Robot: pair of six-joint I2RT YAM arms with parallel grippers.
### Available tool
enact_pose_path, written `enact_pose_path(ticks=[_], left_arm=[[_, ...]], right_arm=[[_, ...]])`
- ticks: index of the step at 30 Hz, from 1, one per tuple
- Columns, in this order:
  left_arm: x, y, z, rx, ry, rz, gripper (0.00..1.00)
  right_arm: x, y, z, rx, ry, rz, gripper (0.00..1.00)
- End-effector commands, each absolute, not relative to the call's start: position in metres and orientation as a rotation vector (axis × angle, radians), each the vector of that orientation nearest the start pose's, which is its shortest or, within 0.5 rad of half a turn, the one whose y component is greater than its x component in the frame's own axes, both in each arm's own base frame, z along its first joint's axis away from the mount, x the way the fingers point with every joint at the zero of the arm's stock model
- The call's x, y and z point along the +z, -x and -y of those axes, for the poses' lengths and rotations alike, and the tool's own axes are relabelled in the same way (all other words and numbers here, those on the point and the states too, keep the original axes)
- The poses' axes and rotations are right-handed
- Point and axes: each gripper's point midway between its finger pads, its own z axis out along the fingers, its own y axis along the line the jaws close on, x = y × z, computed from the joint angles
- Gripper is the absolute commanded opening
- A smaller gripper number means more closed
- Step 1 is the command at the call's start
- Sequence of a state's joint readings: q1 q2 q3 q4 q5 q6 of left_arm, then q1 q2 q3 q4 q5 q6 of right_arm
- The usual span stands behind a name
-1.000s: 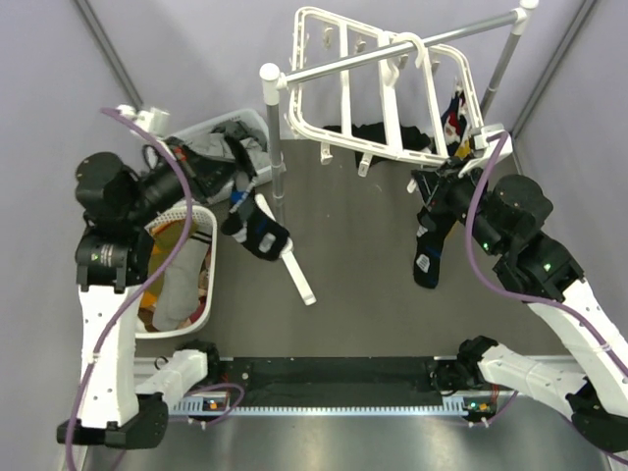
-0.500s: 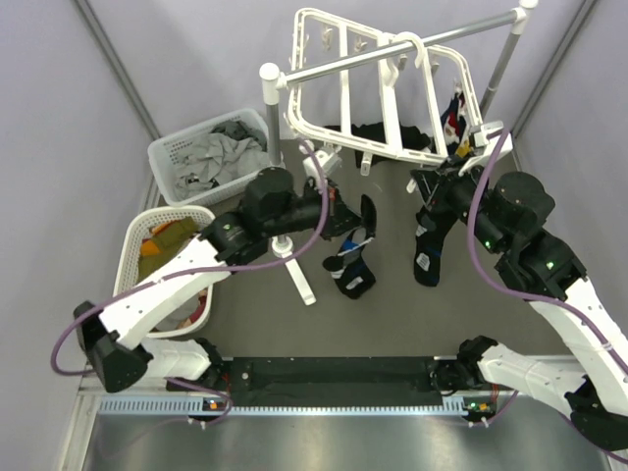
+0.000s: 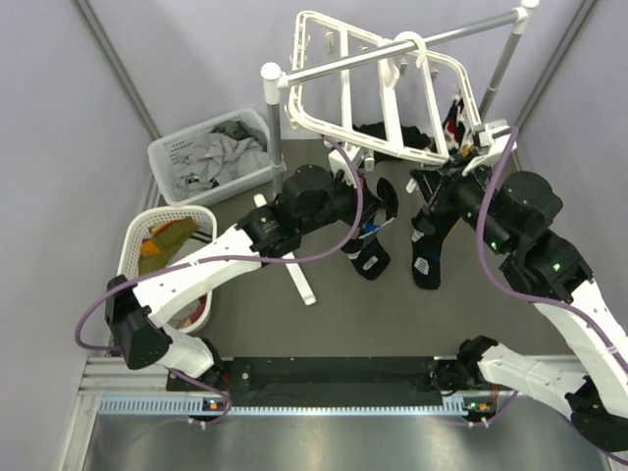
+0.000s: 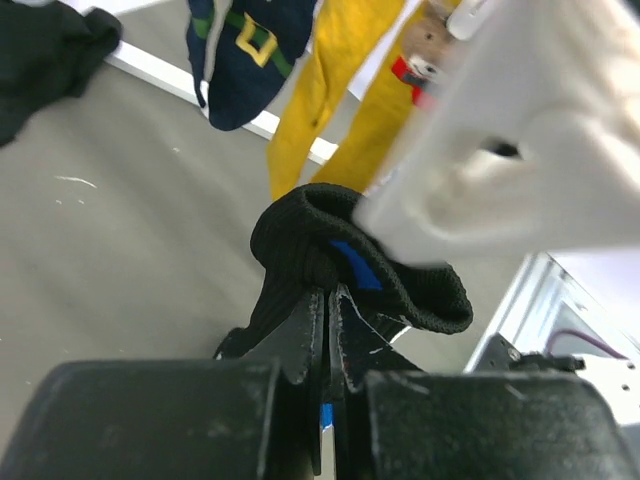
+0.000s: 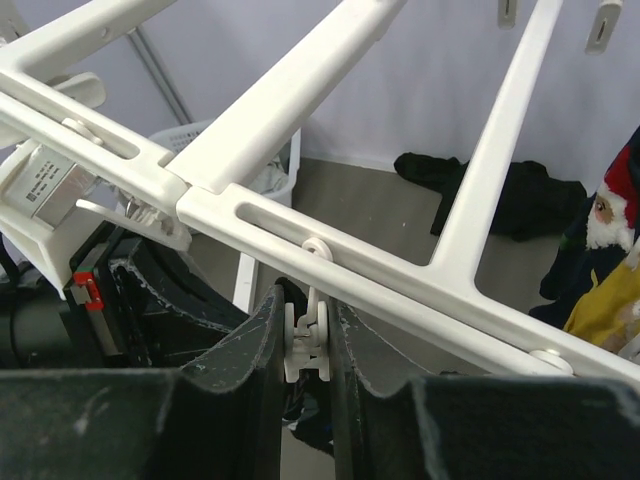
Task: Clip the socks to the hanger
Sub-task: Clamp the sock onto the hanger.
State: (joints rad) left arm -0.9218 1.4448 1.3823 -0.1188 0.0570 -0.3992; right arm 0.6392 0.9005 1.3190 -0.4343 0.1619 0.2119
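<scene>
Pale lilac walls (image 3: 59,118); scuffed grey tabletop (image 3: 324,329); grey pole rack (image 3: 277,157) on white feet; white rectangular basket (image 3: 165,169), white oval basket (image 3: 129,257) left.

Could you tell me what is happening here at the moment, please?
Two robot arms are clipping socks to a white hanger. The left gripper is shut on a black sock with a blue mark, held close to the frame. The right gripper is closed around a small hanging clip on a hanger bar. A yellow sock and a navy sock already hang nearby.
</scene>
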Motion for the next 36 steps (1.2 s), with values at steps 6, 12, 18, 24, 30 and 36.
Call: enact_pose_path(ticks=[6, 12, 18, 24, 30, 36], left_arm=[[0.404, -0.262, 0.415, -0.949, -0.525, -1.558, 0.0], [0.406, -0.256, 0.419, -0.939, -0.525, -1.549, 0.0], [0.422, -0.254, 0.421, -0.962, -0.463, -1.494, 0.0], [0.423, -0.252, 0.422, -1.043, -0.374, -1.468, 0.0], [0.395, -0.242, 0.433, -1.085, -0.421, -1.474, 0.0], [0.385, -0.225, 0.436, -1.074, -0.503, -1.409, 0.0]], right_arm=[[0.444, -0.248, -0.169, 0.591, 0.23, -1.575, 0.09], [0.435, -0.251, -0.171, 0.581, 0.233, -1.601, 0.09], [0.423, -0.255, -0.178, 0.596, 0.239, -1.632, 0.09], [0.414, -0.258, -0.181, 0.597, 0.239, -1.655, 0.09], [0.423, -0.259, -0.174, 0.568, 0.217, -1.634, 0.09], [0.426, -0.261, -0.17, 0.546, 0.203, -1.627, 0.09]])
